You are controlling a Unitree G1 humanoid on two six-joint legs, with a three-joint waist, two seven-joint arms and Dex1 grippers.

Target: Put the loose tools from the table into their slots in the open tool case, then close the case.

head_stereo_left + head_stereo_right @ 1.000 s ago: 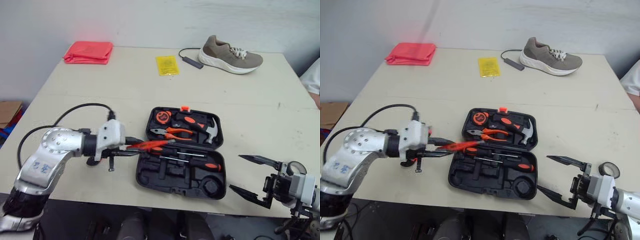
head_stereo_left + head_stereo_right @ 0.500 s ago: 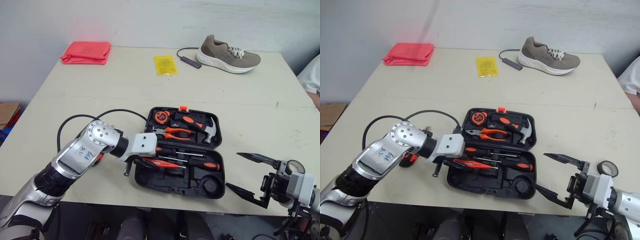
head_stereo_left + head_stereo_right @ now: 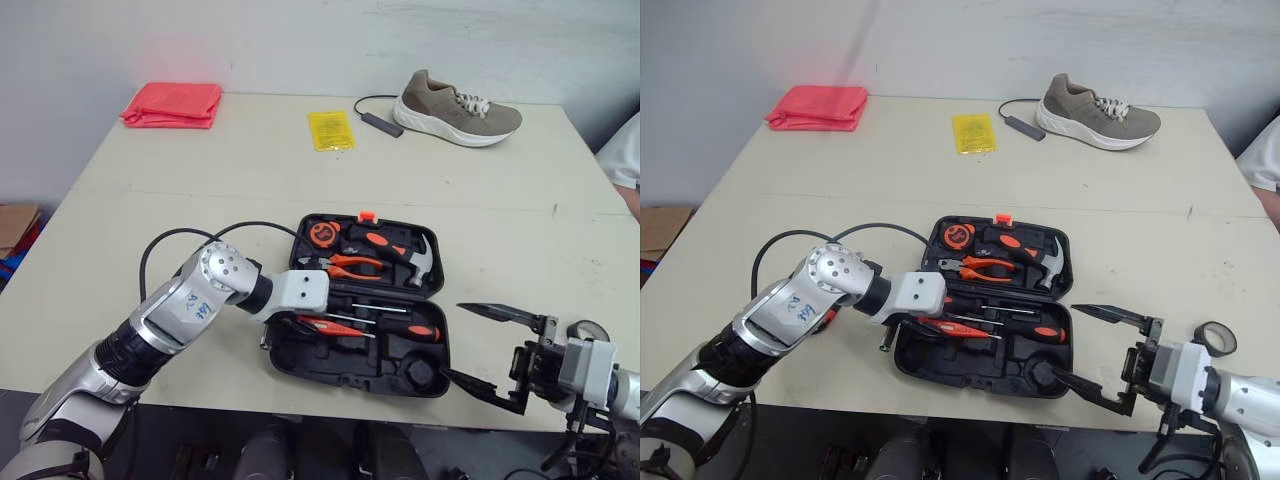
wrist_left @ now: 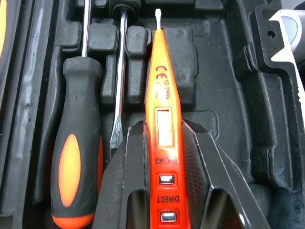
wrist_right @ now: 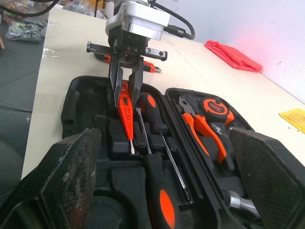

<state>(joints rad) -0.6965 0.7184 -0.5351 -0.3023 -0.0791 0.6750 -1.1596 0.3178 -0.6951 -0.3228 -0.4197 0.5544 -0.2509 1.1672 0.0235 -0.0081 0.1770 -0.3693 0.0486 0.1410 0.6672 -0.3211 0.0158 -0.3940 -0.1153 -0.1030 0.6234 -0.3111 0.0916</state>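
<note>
1. My left claw (image 4: 163,130) is clamped on the orange voltage tester pen (image 4: 159,81). One finger sits on each side of its body, around the small window, and the metal tip points away from me.
2. The pen sits over the lower half of the open tool case (image 3: 345,362), at the lower centre of the head views. It lies alongside a thin screwdriver blade (image 4: 119,95) and a black-and-orange screwdriver (image 4: 76,167) lying in the case moulding.
3. I judge the pen light and stiff. Its smooth plastic shell looks liable to slide, or to crack under a hard squeeze.
4. The mid-body is the place to hold it, since the tip is too thin to grip.
5. The moulded slot looks snug, so I expect a gentle press will be needed.
6. My right claw (image 3: 455,340) is spread wide and holds nothing. It is at the lower right, beside the case's near corner.
</note>
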